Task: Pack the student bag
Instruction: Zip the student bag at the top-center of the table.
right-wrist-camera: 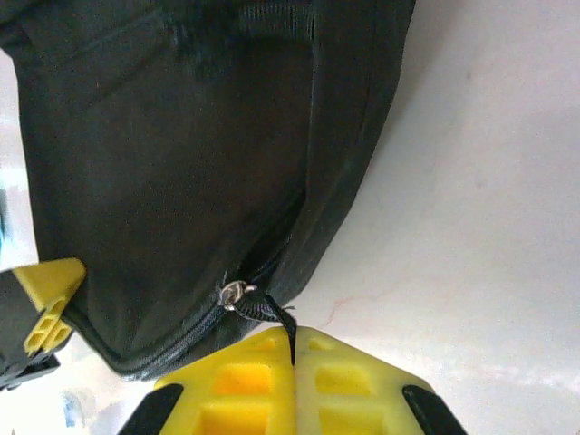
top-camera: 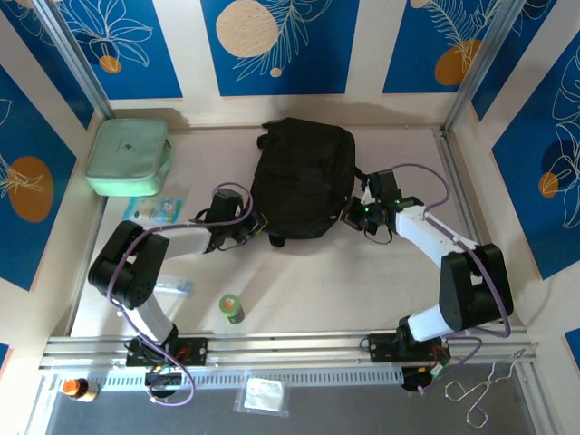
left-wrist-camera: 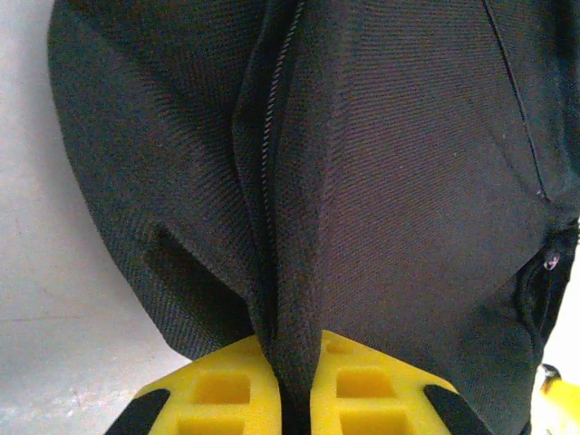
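Pinching student bag (top-camera: 302,177) fabric, left gripper (left-wrist-camera: 294,399) jaws; right gripper (right-wrist-camera: 292,381) jaws around zipper pull (right-wrist-camera: 263,308).

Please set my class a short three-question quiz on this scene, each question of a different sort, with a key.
1. True or false: the left end effector is shut on a fold of the bag.
2. What does the right end effector pinch? A) the zip pull B) a shoulder strap C) a bottle
3. Fill the gap: in the top view, the mint case lies to the ___ of the bag.

Key: 1 true; 2 A; 3 left
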Robot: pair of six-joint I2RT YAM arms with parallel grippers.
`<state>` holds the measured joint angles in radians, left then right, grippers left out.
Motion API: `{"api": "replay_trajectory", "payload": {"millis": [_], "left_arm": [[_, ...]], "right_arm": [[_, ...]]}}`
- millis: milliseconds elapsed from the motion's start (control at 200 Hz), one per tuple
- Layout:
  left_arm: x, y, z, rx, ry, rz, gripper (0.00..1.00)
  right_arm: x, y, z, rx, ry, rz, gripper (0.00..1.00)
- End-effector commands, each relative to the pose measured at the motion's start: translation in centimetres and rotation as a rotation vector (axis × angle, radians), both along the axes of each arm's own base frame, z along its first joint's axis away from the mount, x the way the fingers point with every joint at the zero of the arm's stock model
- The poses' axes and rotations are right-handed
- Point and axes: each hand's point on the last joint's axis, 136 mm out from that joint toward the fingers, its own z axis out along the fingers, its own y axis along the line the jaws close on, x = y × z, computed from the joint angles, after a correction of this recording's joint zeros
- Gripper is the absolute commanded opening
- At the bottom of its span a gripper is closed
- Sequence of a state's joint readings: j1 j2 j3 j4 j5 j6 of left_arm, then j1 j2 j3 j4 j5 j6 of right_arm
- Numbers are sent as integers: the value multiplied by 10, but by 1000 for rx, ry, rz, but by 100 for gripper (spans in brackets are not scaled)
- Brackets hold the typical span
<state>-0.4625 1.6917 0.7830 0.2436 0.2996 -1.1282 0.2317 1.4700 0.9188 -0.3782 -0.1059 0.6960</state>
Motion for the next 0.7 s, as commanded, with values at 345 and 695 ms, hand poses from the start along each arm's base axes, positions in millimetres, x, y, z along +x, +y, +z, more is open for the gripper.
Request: {"api": "replay_trajectory", "payload": {"millis": [345, 695], "left_arm": [[-39, 15, -9, 209, 75, -234, 0], [-66, 15, -3, 280, 65, -374, 0]], "right_arm": [[43, -37, -2, -69, 55, -96, 0], [51, -71, -5, -213, 92, -268, 0]]}}
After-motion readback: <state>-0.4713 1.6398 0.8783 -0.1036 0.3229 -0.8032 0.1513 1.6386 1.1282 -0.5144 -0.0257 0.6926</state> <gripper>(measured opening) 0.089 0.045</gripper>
